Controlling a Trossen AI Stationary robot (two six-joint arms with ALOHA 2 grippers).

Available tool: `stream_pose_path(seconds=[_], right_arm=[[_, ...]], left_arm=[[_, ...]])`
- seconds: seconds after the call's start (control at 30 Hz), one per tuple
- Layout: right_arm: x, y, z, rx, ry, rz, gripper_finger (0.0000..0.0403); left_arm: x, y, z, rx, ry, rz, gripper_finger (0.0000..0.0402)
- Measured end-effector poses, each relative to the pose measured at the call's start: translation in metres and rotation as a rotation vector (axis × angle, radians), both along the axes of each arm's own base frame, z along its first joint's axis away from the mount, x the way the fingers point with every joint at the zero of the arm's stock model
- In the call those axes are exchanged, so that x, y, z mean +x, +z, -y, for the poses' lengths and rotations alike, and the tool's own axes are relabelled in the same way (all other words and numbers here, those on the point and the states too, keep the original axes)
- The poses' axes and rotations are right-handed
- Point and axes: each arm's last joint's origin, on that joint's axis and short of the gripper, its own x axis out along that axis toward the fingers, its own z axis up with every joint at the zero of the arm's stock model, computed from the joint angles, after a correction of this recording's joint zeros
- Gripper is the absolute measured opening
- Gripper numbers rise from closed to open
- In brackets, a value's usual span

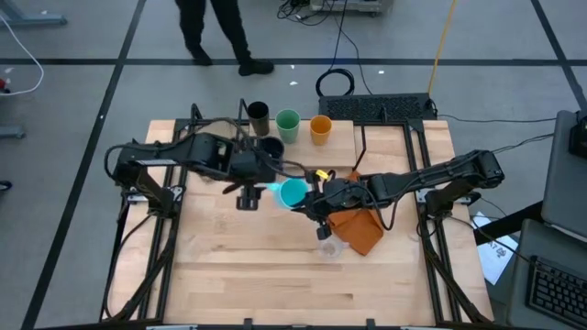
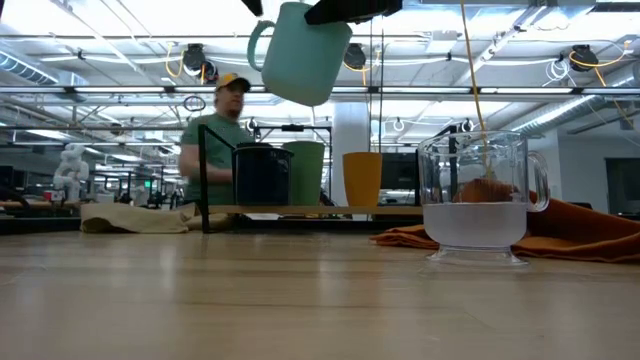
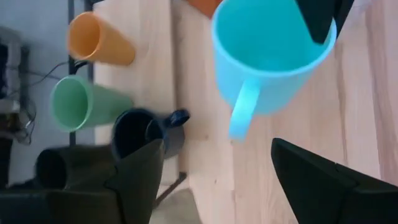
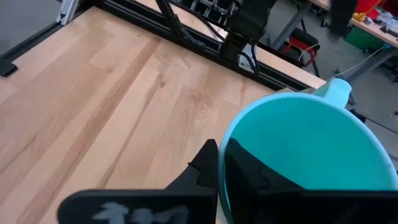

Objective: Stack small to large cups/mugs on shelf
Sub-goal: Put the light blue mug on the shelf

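Observation:
The light blue handled mug (image 1: 292, 192) is lifted above mid-table in my right gripper (image 1: 310, 197), high in the low view (image 2: 300, 50). My left gripper (image 1: 249, 195) hovers open just left of it, its fingers (image 3: 143, 168) short of the mug's handle. On the shelf (image 1: 341, 151) stand the dark brown cup (image 1: 258, 115), green cup (image 1: 287, 125), orange cup (image 1: 320, 129) and dark navy mug (image 1: 271, 147). The small clear cup (image 1: 328, 246) stands upright on the table, near the right arm. My right gripper holds the light blue mug by its rim (image 4: 225, 163), on the side opposite the handle (image 4: 339, 92). One finger (image 3: 317, 18) is inside the mug and one outside its wall. The fingers come from the table's right. The mug is lifted clear and slightly tilted.
An orange cloth (image 1: 359, 229) lies crumpled on the table beside the clear cup (image 2: 480, 200). Bare wood lies toward the near edge (image 1: 275, 284). A person (image 2: 225, 130) stands beyond the far edge, behind the shelf (image 2: 300, 209).

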Motion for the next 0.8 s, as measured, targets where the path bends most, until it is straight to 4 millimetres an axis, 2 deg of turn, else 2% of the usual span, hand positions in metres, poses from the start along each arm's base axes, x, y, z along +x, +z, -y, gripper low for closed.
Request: stream_pose_path(seconds=[0.13,0.2,0.33,0.47,0.57,0.67,0.8], right_arm=[[-0.001,-0.001,0.001,-0.016,-0.029,-0.014,0.0000],[-0.003,-0.001,0.002,-0.022,-0.049,-0.024,0.0000],[-0.009,0.006,0.004,0.007,-0.085,-0.020,0.0000],[-0.019,0.016,0.006,0.001,-0.122,-0.016,0.0000],[-0.025,0.022,0.009,0.023,-0.144,-0.002,0.0000],[-0.031,0.026,0.013,0.013,-0.200,-0.013,0.0000],[-0.034,0.026,0.020,0.036,-0.231,-0.029,0.0000]], left_arm=[[-0.019,0.024,-0.003,0.015,0.073,-0.001,0.0298],[-0.028,0.038,-0.004,-0.005,0.099,0.080,0.0298],[-0.068,0.071,-0.005,-0.003,0.124,0.231,0.0298],[-0.113,0.093,-0.004,-0.047,0.181,0.377,0.0298],[-0.147,0.104,-0.002,-0.110,0.222,0.470,0.0298],[-0.171,0.108,0.002,-0.138,0.200,0.522,0.0298],[-0.186,0.106,0.007,-0.128,0.190,0.558,0.0298]])
